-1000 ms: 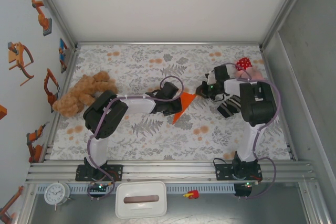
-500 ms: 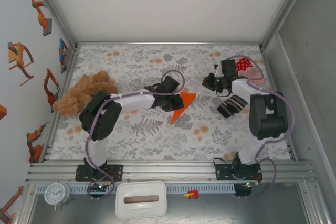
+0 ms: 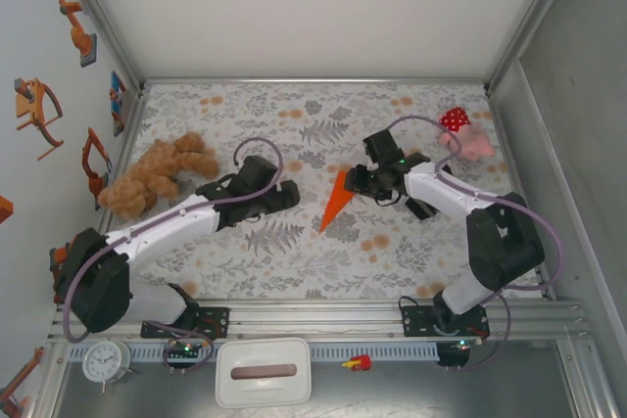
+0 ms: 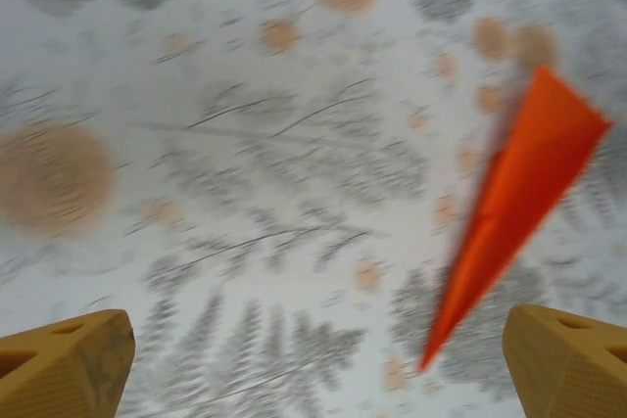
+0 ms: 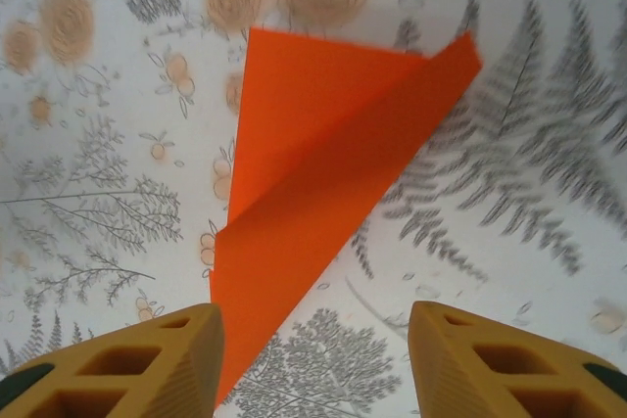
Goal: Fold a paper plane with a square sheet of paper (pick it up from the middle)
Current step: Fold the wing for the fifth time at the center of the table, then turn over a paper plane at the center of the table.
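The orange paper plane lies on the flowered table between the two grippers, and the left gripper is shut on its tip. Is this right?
Not quite. The left gripper is open, not shut on the tip: the left wrist view shows its fingers wide apart and the paper plane lying free on the table. The rest holds.

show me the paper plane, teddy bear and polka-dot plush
paper plane [image 3: 335,201], top external view, middle of the orange dart
teddy bear [image 3: 157,173], top external view, its brown body
polka-dot plush [image 3: 455,120], top external view, red dotted part
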`<move>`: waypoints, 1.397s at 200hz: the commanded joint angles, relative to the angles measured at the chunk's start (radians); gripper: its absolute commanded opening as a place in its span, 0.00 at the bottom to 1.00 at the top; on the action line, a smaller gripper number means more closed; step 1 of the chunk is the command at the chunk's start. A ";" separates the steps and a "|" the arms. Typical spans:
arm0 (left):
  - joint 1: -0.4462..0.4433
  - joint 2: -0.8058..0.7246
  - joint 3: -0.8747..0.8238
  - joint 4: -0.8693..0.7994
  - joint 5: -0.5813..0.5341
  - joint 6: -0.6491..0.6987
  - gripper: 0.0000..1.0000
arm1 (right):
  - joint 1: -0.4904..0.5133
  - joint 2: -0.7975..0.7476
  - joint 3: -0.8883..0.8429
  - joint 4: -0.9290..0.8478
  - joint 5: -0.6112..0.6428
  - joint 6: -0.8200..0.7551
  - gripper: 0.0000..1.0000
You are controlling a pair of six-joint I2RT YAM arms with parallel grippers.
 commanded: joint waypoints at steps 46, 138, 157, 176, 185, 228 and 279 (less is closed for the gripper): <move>0.023 -0.194 -0.147 -0.060 -0.143 -0.006 0.96 | 0.131 0.175 0.157 -0.135 0.239 0.168 0.54; 0.026 -0.124 -0.148 -0.045 -0.096 -0.002 0.96 | 0.161 0.207 0.198 -0.087 0.224 0.171 0.62; 0.026 -0.108 -0.143 -0.037 -0.088 -0.002 0.96 | 0.161 0.209 0.198 -0.103 0.240 0.172 0.63; 0.026 -0.095 -0.138 -0.036 -0.082 0.000 0.96 | 0.163 0.207 0.195 -0.116 0.262 0.175 0.64; 0.025 -0.090 -0.138 -0.037 -0.080 0.000 0.96 | 0.163 0.208 0.196 -0.124 0.271 0.177 0.64; 0.026 -0.079 -0.135 -0.037 -0.077 0.000 0.96 | 0.164 0.212 0.192 -0.173 0.308 0.212 0.55; 0.026 -0.059 -0.128 -0.035 -0.075 0.000 0.96 | 0.164 0.179 0.171 -0.203 0.356 0.282 0.45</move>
